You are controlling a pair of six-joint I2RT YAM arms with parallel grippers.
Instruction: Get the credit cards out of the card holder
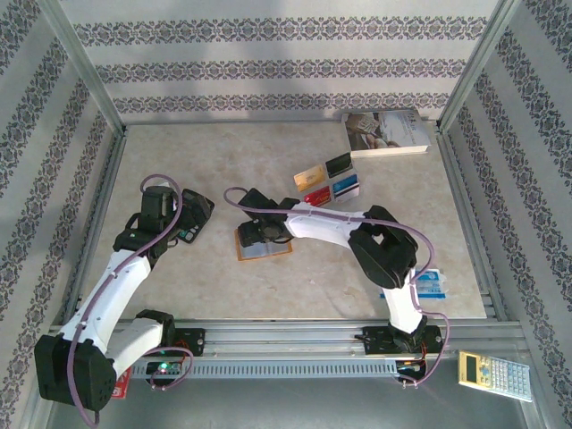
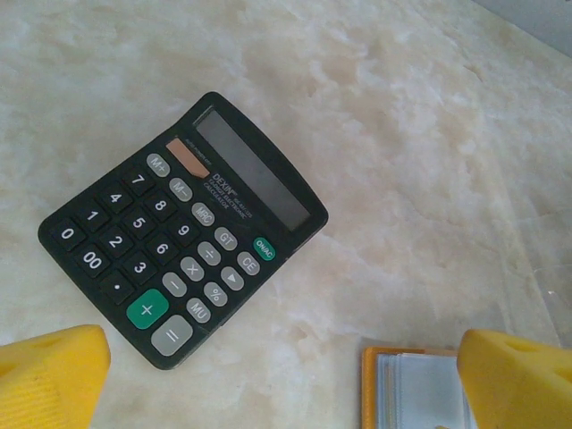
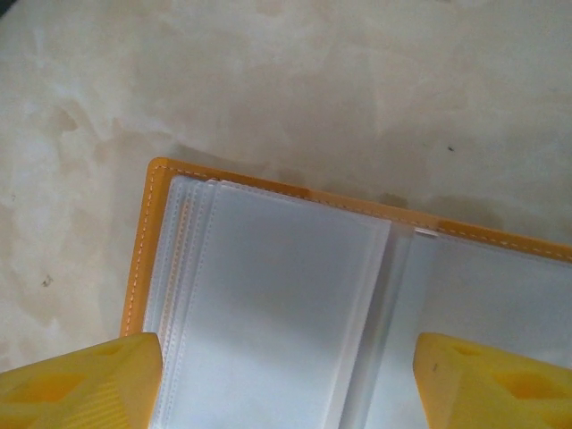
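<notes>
The right gripper (image 3: 286, 380), jaws apart, hangs over the unfolded orange-edged, clear-sleeved card holder (image 3: 268, 295); the left gripper (image 2: 284, 375), fully spread, over a black rectangular calculator (image 2: 179, 232).

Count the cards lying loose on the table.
4, grouped near the book: tan card, dark card, red card, blue card. A blue-white item by the right arm may be another.

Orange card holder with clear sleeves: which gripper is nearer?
Right. The right gripper hangs directly over the orange card holder; the left gripper sits beside it, above the black desk calculator.
</notes>
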